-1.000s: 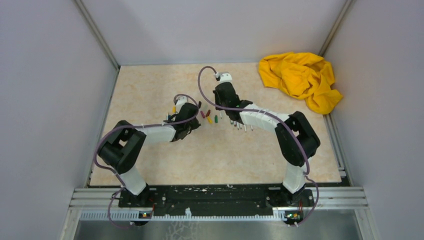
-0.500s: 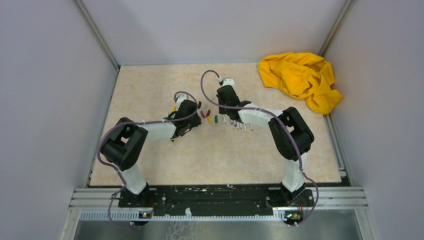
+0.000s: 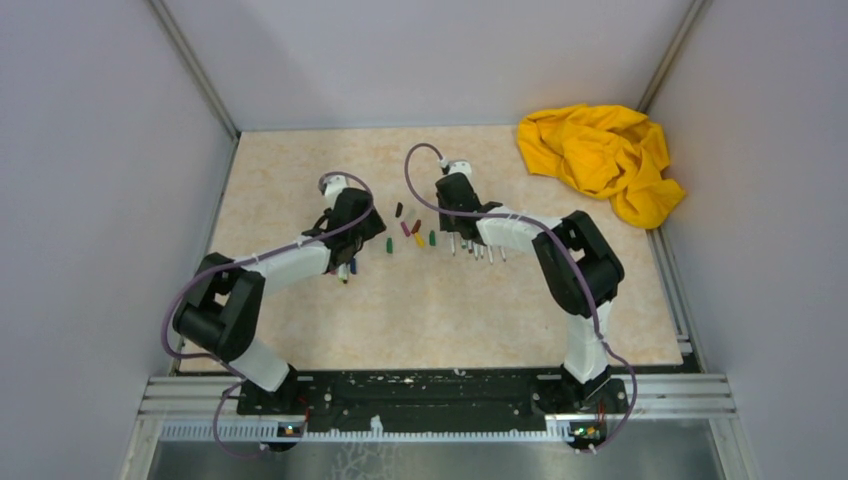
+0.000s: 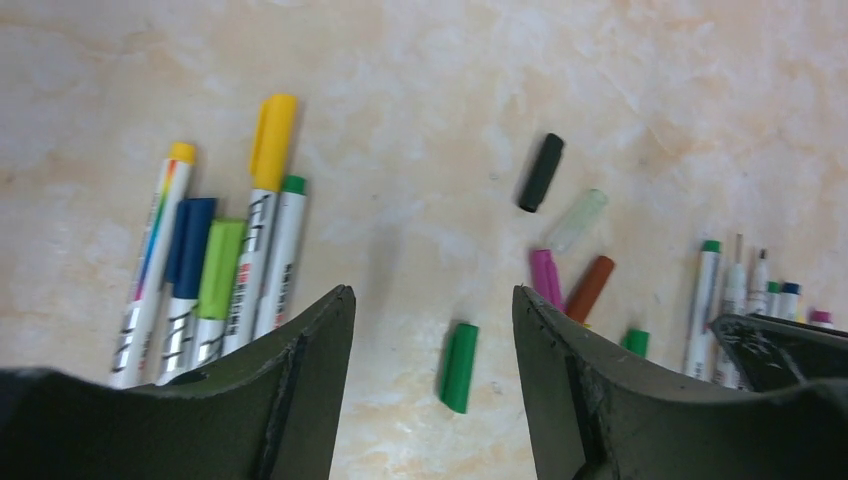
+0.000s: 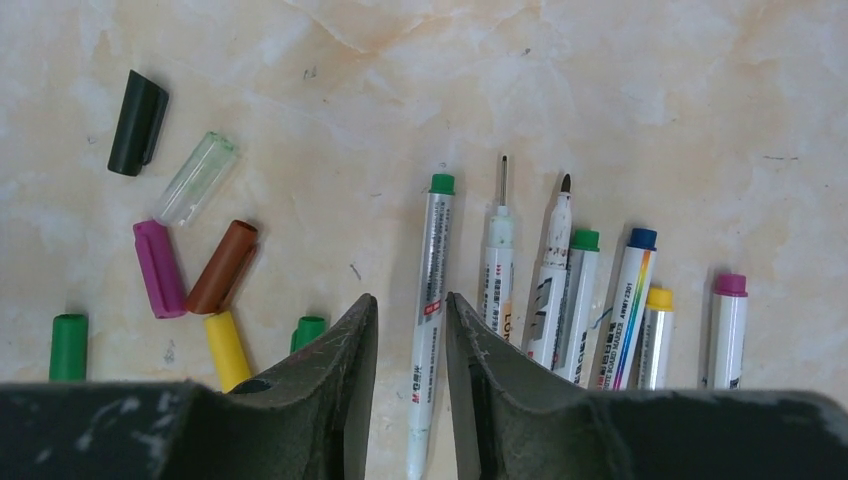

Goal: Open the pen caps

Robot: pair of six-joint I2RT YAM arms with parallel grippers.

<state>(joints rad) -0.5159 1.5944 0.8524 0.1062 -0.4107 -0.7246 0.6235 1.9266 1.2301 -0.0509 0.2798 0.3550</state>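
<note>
Loose pen caps lie in a cluster: black (image 5: 138, 122), clear (image 5: 196, 178), purple (image 5: 159, 268), brown (image 5: 222, 266), yellow (image 5: 227, 349) and green (image 5: 308, 330). Another green cap (image 4: 460, 366) lies on the table below the gap of my open left gripper (image 4: 432, 292), touching neither finger. Several capped pens (image 4: 250, 250) lie to its left. My right gripper (image 5: 410, 298) stands open astride an uncapped green-ended pen (image 5: 432, 250) that rests on the table in a row of uncapped pens (image 3: 478, 250). In the top view the left gripper (image 3: 366, 240) and right gripper (image 3: 455, 222) flank the caps (image 3: 415, 232).
A crumpled yellow cloth (image 3: 600, 160) lies at the back right corner. Grey walls close in the tabletop (image 3: 440, 310) on three sides. The right gripper's finger (image 4: 780, 350) shows at the right edge of the left wrist view.
Both grippers have opened. The left arm has swung left and back, leaving a green cap on the table. The right gripper has shifted slightly, its pen now lying in the row.
</note>
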